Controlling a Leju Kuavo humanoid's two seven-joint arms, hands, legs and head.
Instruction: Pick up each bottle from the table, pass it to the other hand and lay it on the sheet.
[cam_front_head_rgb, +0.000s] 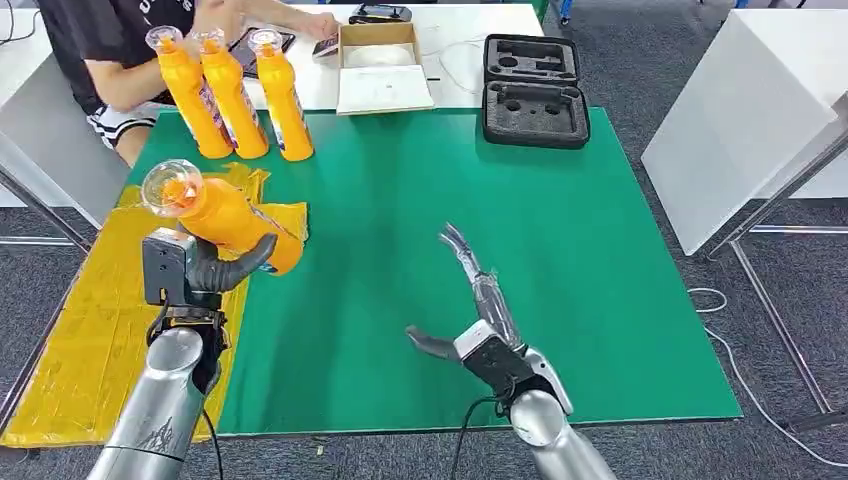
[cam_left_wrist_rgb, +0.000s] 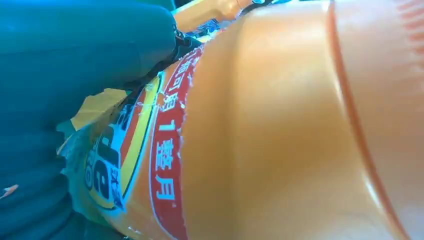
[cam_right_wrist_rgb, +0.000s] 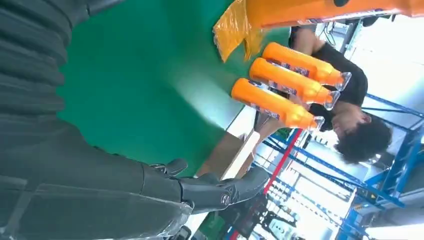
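Green cloth covers the table (cam_front_head_rgb: 420, 300) from its far edge to the near one, and a crinkled yellow sheet (cam_front_head_rgb: 70, 350) lies along its left side. An open black foam-lined case sits across the cloth's far edge, and on the white desk (cam_front_head_rgb: 470, 30) beyond it sits an open cardboard box (cam_front_head_rgb: 381, 68), with a seated person (cam_front_head_rgb: 110, 50) at the far left corner.

Three orange bottles (cam_front_head_rgb: 238, 95) stand upright in a close row at the far left of the green cloth, just past the sheet's far end.

The left hand (cam_front_head_rgb: 205, 268) grips a fourth orange bottle (cam_front_head_rgb: 222, 212) around its body, dark fingers wrapped across the front; this held bottle is tilted, its clear cap toward the robot and the left, and it is raised over the far part of the sheet. In the left wrist view its orange wall and torn red-and-yellow label (cam_left_wrist_rgb: 155, 165) press close against the hand.

The right hand (cam_front_head_rgb: 470, 300) hovers over the middle of the green cloth, holding nothing, fingers (cam_front_head_rgb: 458, 245) stretched forward and thumb splayed to the left.
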